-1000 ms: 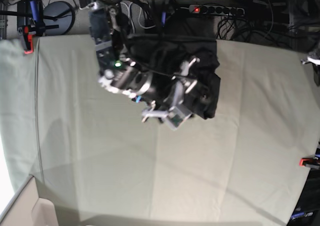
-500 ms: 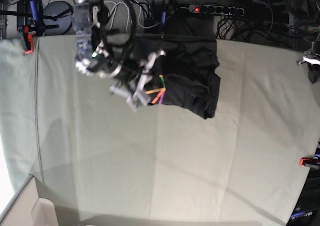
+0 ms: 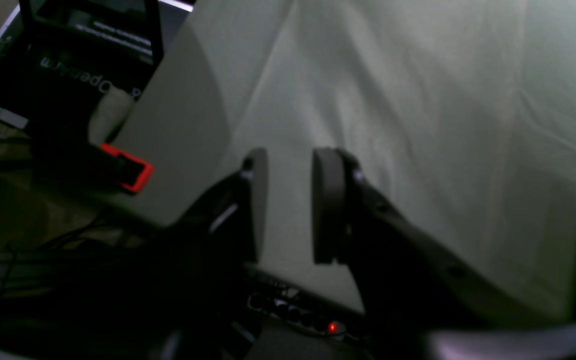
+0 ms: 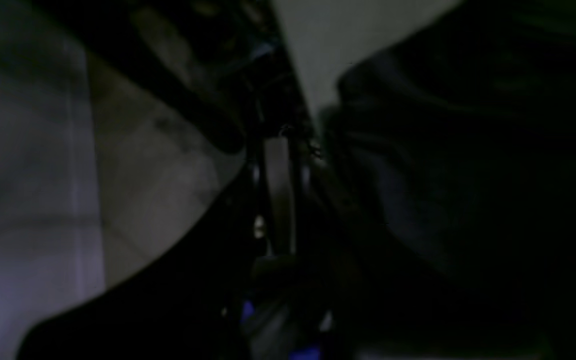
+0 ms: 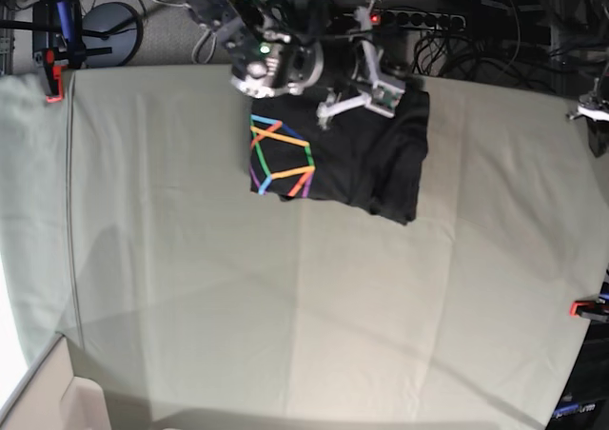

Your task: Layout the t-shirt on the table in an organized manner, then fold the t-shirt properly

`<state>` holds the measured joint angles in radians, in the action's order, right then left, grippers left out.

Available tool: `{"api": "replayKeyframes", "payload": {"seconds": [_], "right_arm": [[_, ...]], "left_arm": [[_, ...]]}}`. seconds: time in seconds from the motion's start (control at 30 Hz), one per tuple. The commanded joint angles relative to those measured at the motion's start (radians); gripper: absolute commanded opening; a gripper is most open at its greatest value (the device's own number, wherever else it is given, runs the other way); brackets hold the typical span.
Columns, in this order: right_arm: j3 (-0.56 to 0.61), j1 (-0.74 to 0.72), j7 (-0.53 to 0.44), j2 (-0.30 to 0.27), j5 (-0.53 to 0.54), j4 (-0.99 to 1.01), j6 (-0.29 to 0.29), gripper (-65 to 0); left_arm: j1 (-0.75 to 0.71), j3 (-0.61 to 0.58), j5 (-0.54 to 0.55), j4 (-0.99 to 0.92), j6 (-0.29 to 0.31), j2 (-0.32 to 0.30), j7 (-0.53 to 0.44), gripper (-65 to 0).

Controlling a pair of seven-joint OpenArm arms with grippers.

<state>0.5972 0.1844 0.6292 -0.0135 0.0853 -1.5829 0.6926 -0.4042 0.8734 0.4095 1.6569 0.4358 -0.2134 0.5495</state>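
Observation:
The dark t-shirt [image 5: 352, 154] lies in a compact rectangle at the back middle of the table [image 5: 190, 278], with its rainbow logo [image 5: 281, 156] facing up on its left part. My right gripper [image 5: 366, 95] hovers over the shirt's far edge. In the right wrist view the right gripper [image 4: 278, 150] has its fingers together with nothing seen between them, and the shirt [image 4: 468, 200] lies beside it. My left gripper [image 3: 288, 200] is open and empty above the table's edge [image 3: 418, 100]. In the base view only a bit of the left arm [image 5: 592, 111] shows at the right edge.
Red clamps hold the cloth at the back left [image 5: 54, 83] and the right edge [image 5: 582, 307]; one clamp [image 3: 128, 172] is near my left gripper. A power strip [image 5: 409, 18] and cables lie behind the table. A pale box [image 5: 57, 401] stands at the front left corner.
My right arm swung from above the shirt's front, across its left side, to the far edge. The rainbow logo, first covered by the arm, is now fully in sight.

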Motion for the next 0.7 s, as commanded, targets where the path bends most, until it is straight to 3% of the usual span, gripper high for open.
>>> {"api": "replayKeyframes", "payload": {"seconds": [0.0,0.2,0.27,0.33,0.47,0.67], "right_arm": [[-0.006,-0.007,-0.024,-0.003,0.018,-0.041,0.006,-65.0],[-0.158,0.045,-0.024,-0.062,0.020,-0.159,0.006,-65.0],[-0.217,0.068,-0.022,-0.079,0.020,-0.190,0.006,-65.0],[-0.273,0.093,-0.022,-0.107,0.020,-0.225,0.006,-63.1],[-0.411,0.146,-0.022,-0.119,0.015,-0.253,0.006,-50.4],[-0.627,0.198,-0.022,-0.115,0.021,-0.253,0.006,-32.4]], "left_arm": [[-0.003,0.008,0.016,0.019,0.004,-0.016,-0.022,-50.2],[0.000,-0.004,0.085,0.070,0.005,0.030,-0.003,-49.8],[0.006,-0.041,0.127,0.108,0.005,0.045,0.056,-45.1],[0.014,-0.090,0.168,0.139,0.005,0.058,0.116,-35.8],[0.058,-0.219,0.216,0.128,0.005,0.101,0.160,-20.7],[0.110,-0.375,0.207,0.045,-0.004,0.190,0.159,-16.2]]}}
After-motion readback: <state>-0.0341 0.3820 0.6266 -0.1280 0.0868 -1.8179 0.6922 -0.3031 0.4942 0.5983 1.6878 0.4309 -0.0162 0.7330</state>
